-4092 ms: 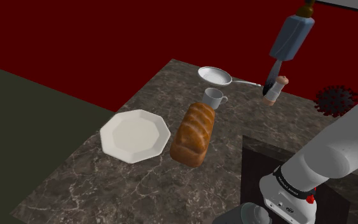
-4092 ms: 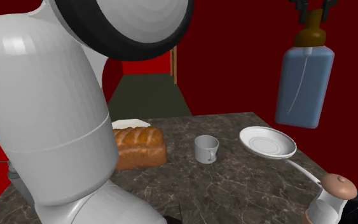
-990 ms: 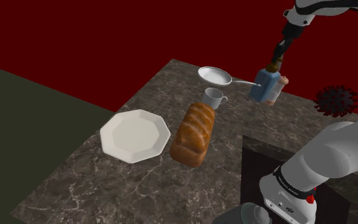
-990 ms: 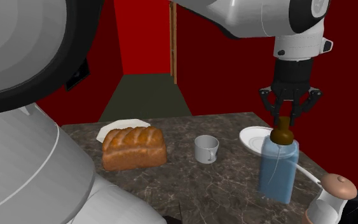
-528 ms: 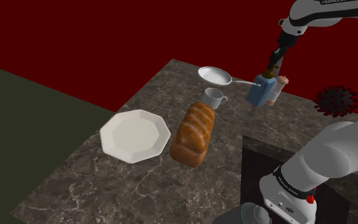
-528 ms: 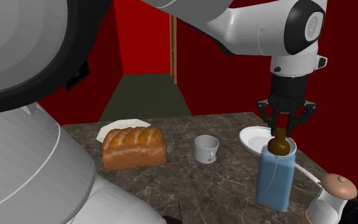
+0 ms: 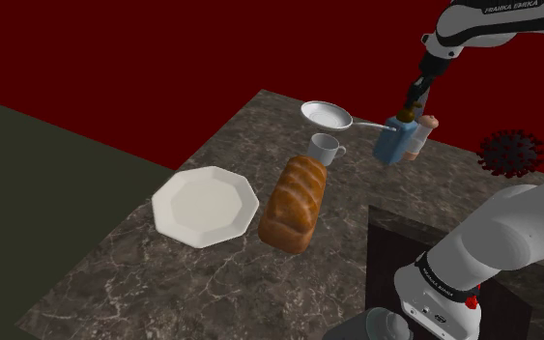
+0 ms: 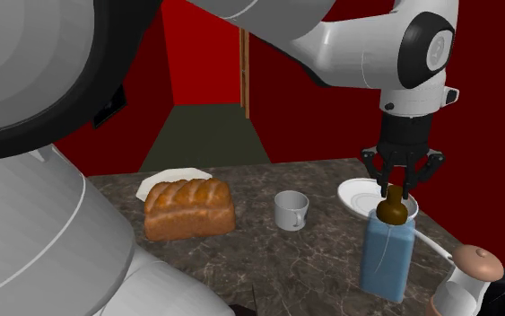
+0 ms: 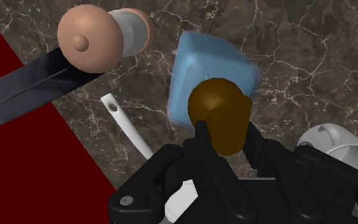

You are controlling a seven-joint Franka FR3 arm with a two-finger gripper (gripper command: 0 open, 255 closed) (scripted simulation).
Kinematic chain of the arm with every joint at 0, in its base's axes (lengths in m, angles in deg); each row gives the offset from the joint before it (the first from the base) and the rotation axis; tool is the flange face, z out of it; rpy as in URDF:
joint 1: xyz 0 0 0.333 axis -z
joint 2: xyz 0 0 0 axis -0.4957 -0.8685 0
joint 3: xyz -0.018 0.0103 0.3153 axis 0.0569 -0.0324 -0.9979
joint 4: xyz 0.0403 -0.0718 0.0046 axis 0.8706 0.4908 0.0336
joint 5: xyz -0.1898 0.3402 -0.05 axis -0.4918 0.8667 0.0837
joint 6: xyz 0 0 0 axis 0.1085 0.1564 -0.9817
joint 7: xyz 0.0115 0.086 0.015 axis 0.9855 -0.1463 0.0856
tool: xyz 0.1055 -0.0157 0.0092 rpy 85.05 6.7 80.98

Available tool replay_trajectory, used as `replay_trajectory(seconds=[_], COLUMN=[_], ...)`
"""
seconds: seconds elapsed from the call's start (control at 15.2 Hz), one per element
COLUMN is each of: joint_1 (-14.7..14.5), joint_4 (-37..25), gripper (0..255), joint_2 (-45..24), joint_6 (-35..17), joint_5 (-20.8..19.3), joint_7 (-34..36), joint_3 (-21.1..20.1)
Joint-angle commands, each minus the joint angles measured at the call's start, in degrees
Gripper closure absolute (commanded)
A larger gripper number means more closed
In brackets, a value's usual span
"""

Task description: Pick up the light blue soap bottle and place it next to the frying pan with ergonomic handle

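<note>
The fingers point(image 9: 204, 153) of the gripper point(image 8: 401, 190) pinch the brown cap point(image 8: 392, 209) of the light blue soap bottle point(image 8: 389, 258), which stands upright on the tabletop point(image 7: 212, 280) just beside the frying pan point(image 7: 328, 116) handle.

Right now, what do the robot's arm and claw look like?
The arm is fat, round and white, with dark joints and "FRANKA EMIKA" written on it in white on a black strip. A black band and a red dot mark its lower part. The gripper is all black, with two thin fingers.
</note>
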Motion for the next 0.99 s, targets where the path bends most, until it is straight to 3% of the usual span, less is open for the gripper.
replay_trajectory(seconds=[0.0, 0.07, 0.13, 0.46, 0.73, 0.92], joint_1=[0.0, 0.0, 0.0, 0.0, -0.3, -0.3], joint_4=[0.3, 0.3, 0.1, 0.3, -5.7, -5.7], gripper=[255, 255, 0, 0, 0, 0], joint_2=[-0.1, -0.2, -0.3, -0.1, 1.3, 1.3], joint_6=[0.0, 0.0, 0.0, 0.0, 7.4, 7.4], joint_5=[0.0, 0.0, 0.0, 0.0, 0.4, 0.4], joint_7=[0.0, 0.0, 0.0, 0.0, 0.0, 0.0], joint_3=[0.0, 0.0, 0.1, 0.0, -1.4, -1.4])
